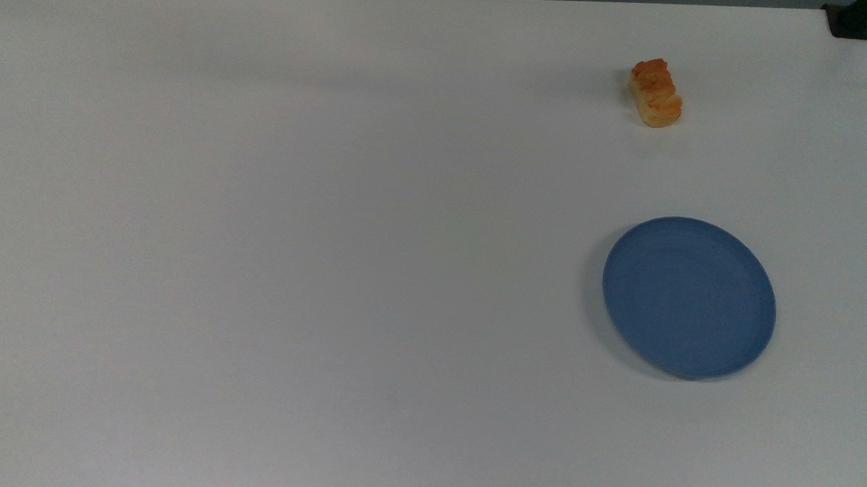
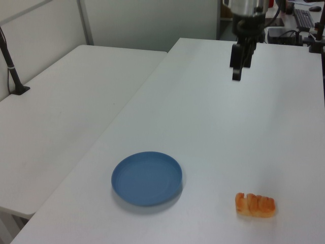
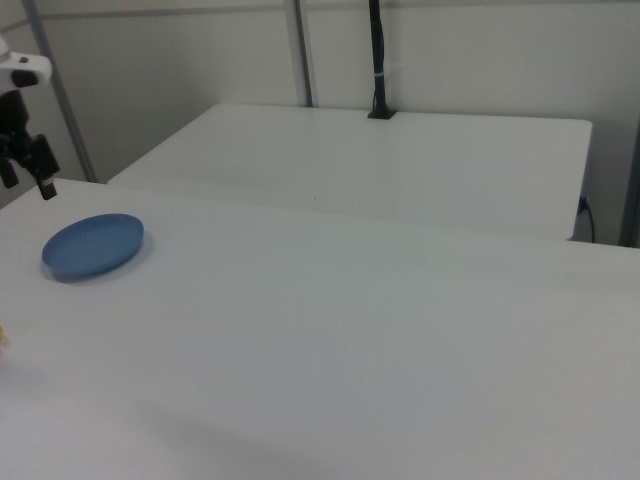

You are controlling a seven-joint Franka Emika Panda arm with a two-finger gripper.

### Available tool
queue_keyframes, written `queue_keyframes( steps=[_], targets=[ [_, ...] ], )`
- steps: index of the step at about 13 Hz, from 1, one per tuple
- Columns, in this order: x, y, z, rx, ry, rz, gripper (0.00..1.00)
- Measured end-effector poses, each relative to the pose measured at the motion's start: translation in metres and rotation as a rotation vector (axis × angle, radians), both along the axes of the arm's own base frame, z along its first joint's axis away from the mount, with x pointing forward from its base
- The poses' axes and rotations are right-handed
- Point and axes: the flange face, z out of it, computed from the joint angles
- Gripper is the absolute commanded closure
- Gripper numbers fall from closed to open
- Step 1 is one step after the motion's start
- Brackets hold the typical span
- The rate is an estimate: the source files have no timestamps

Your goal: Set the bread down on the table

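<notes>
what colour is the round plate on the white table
Blue, a plain matte blue all over; the round plate shows best in the top view.

Bare table (image 1: 291,227) all round; bread (image 1: 656,93) and seemingly shallow plate (image 1: 689,297) interrupt.

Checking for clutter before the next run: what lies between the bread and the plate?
Nothing: bare table separates the bread from the plate in the top view, and the left view agrees.

Bread (image 1: 656,92) – flat on table (image 1: 291,227)
</notes>
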Motion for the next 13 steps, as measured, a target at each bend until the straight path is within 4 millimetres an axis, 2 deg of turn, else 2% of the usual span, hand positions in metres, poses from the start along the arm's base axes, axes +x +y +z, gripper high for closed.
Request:
queue_keyframes(
  steps=[3, 8, 10, 13],
  targets=[
    [0.006, -0.072, 0.018, 0.0, 0.039, -0.016, 0.0],
    [0.018, -0.153, 0.022, 0.054, 0.053, -0.016, 0.0],
    [0.022, -0.166, 0.024, 0.079, 0.036, 0.014, 0.0],
    [0.023, -0.164, 0.024, 0.077, 0.021, 0.02, 0.0]
  ],
)
